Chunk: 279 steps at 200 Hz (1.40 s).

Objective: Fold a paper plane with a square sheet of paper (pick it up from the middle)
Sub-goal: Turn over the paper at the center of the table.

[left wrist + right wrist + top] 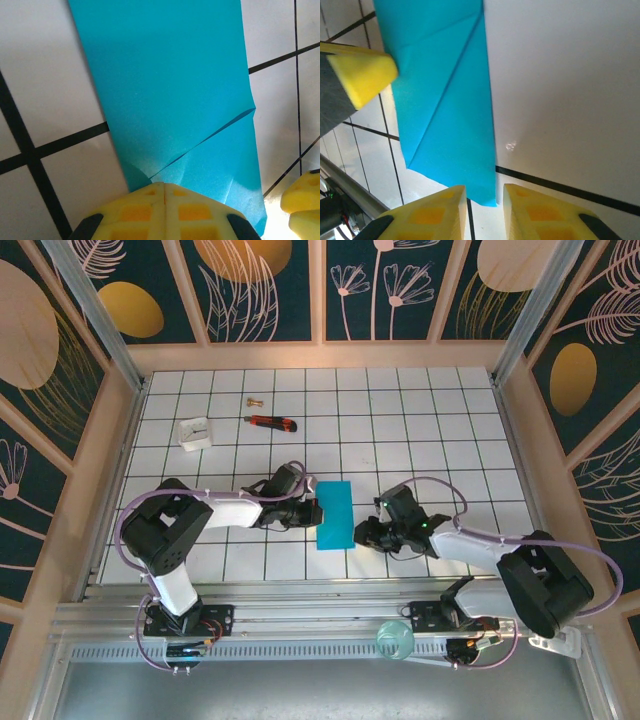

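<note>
One teal paper [334, 514], folded and creased.
The left gripper [165, 195] pinches its edge; the right gripper [485, 200] has fingers slightly apart.

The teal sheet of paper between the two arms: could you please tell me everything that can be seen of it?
The sheet of paper is thin, plain teal, folded into a narrow rectangle, with diagonal creases showing in the wrist views. It lies on the white tiled table between the arms. The left gripper, jaws shut, meets its edge; whether it pinches the paper I cannot tell. One corner sits just ahead of the right gripper, whose jaws stand slightly apart.
</note>
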Each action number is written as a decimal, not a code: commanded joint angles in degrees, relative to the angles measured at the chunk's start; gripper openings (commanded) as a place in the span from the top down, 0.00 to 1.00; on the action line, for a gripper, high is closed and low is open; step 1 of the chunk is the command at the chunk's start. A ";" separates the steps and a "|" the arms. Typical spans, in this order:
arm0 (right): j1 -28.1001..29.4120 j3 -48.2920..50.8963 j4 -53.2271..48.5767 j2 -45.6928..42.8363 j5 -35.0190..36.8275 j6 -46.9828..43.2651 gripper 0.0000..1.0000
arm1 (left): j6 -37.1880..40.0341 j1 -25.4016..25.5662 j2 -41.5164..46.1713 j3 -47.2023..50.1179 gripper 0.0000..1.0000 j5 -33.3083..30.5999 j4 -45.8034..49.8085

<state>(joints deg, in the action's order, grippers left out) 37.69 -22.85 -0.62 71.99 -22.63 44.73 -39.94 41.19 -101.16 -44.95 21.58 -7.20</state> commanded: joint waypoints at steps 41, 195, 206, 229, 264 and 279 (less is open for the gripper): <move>2.82 1.30 4.98 2.14 2.55 5.66 0.71 | 1.70 -0.07 -1.66 2.35 1.00 -1.52 1.41; 3.54 5.44 17.53 1.37 1.44 10.28 0.78 | 2.37 -0.03 -1.09 2.49 1.00 -1.37 2.43; 3.57 5.53 17.42 0.98 1.99 10.73 0.83 | 2.39 -0.09 -1.05 2.43 1.00 -1.37 2.50; 3.57 5.54 16.56 0.23 3.27 11.24 0.93 | 2.17 -0.08 -0.70 2.17 1.00 -1.46 2.54; 3.34 3.64 14.37 -1.54 2.65 13.49 1.00 | 0.98 -0.05 3.54 2.50 0.74 -0.12 -1.53; 3.27 2.62 13.54 -3.46 2.20 15.88 1.00 | 0.48 -0.01 8.55 5.16 0.63 0.23 -7.12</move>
<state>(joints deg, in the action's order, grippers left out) 40.97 -18.04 14.39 71.72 -20.82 56.95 -39.35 41.28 -99.20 -43.35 21.85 -9.58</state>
